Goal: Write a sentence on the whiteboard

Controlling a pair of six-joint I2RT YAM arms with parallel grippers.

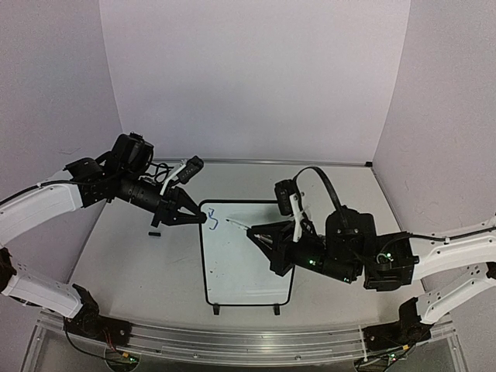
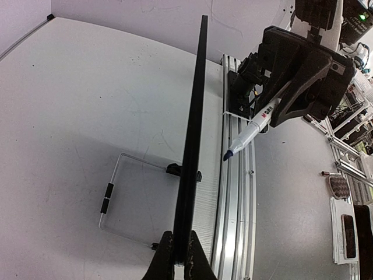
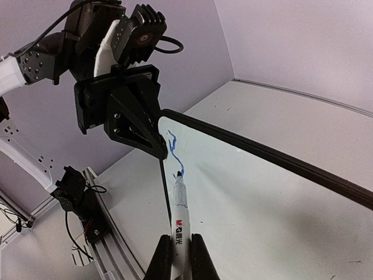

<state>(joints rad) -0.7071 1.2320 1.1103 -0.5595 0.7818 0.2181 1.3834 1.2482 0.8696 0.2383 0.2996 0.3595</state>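
Note:
The whiteboard (image 1: 248, 263) stands in the middle of the table, its two black feet toward the near edge. My left gripper (image 1: 203, 218) is shut on the board's black frame at its upper left edge. The left wrist view shows the board edge-on (image 2: 193, 128) between those fingers (image 2: 180, 256). My right gripper (image 1: 260, 234) is shut on a white marker (image 3: 179, 213) whose blue tip is just off the board (image 3: 262, 198) at the end of a short blue stroke (image 3: 173, 149). That stroke is the only writing of the sentence (image 1: 215, 219) that shows. The marker also shows in the left wrist view (image 2: 250, 129).
A small black piece (image 1: 155, 232) lies on the table left of the board. An aluminium rail (image 1: 248, 341) runs along the near edge and also shows in the left wrist view (image 2: 236, 175). Walls close the table at the back and sides.

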